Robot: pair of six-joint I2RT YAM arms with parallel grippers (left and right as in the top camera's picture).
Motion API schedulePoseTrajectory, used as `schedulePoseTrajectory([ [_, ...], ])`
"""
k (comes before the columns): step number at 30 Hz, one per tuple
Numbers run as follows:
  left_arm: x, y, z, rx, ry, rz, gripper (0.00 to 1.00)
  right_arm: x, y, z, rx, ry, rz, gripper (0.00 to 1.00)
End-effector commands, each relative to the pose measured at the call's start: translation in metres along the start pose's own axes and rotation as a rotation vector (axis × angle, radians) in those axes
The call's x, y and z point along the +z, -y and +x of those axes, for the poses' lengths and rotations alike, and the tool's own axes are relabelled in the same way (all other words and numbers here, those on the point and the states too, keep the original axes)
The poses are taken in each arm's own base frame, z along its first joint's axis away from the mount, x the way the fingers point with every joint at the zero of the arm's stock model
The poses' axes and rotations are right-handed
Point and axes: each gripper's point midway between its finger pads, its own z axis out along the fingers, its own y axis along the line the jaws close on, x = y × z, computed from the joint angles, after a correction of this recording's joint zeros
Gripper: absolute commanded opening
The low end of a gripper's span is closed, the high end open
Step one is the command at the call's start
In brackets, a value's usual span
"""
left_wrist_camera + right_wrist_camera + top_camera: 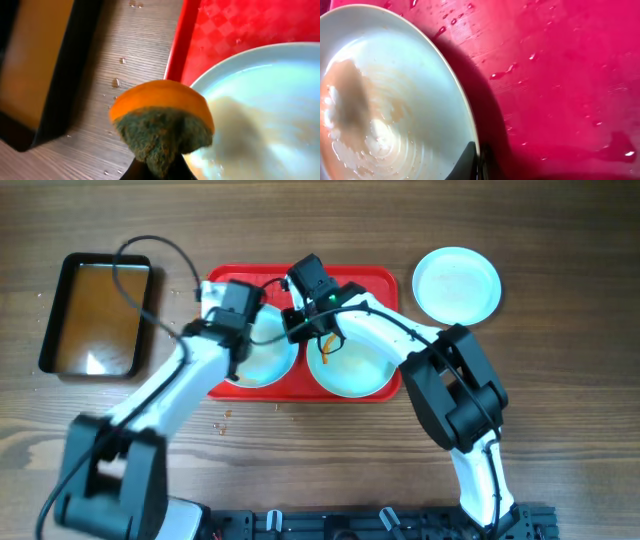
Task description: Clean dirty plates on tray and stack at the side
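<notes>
The red tray (372,276) holds two plates. The left plate (268,352) is wet with a brownish film and also shows in the left wrist view (270,85) and the right wrist view (405,75). The right plate (358,368) has an orange smear. A third plate (457,283) lies on the table right of the tray. My left gripper (226,322) is shut on an orange and green sponge (160,120) held over the left plate's left rim. My right gripper (298,330) is shut on the left plate's right rim (479,160).
A black pan (60,310) of brownish water stands left of the tray, and its rim shows in the left wrist view (65,85). Water drops lie on the wood between pan and tray (116,82). Small crumbs (226,415) lie in front of the tray.
</notes>
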Motion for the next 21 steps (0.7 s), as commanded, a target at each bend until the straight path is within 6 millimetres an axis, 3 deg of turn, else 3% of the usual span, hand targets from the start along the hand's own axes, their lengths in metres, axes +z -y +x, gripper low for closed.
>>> schedulePoseTrajectory([
  [1, -0.027, -0.001, -0.015, -0.228, -0.029, 0.325, 0.04, -0.038, 0.004, -0.042, -0.026, 0.124, 0.051, 0.04],
  [5, -0.045, -0.024, -0.027, -0.408, -0.060, 0.580, 0.04, -0.085, 0.006, -0.073, -0.119, 0.234, 0.160, 0.04],
  [9, -0.040, -0.053, -0.016, -0.531, -0.133, 0.640, 0.04, -0.143, 0.015, -0.097, -0.247, 0.349, 0.326, 0.04],
  [12, -0.037, -0.062, -0.010, -0.537, -0.152, 0.639, 0.04, -0.188, 0.013, -0.109, -0.337, 0.433, 0.476, 0.04],
  [14, -0.038, -0.060, -0.011, -0.537, -0.151, 0.655, 0.04, -0.217, 0.005, -0.112, -0.428, 0.474, 0.585, 0.04],
  [21, -0.040, -0.058, -0.012, -0.537, -0.148, 0.673, 0.04, -0.265, -0.037, -0.111, -0.801, 0.456, 1.017, 0.04],
])
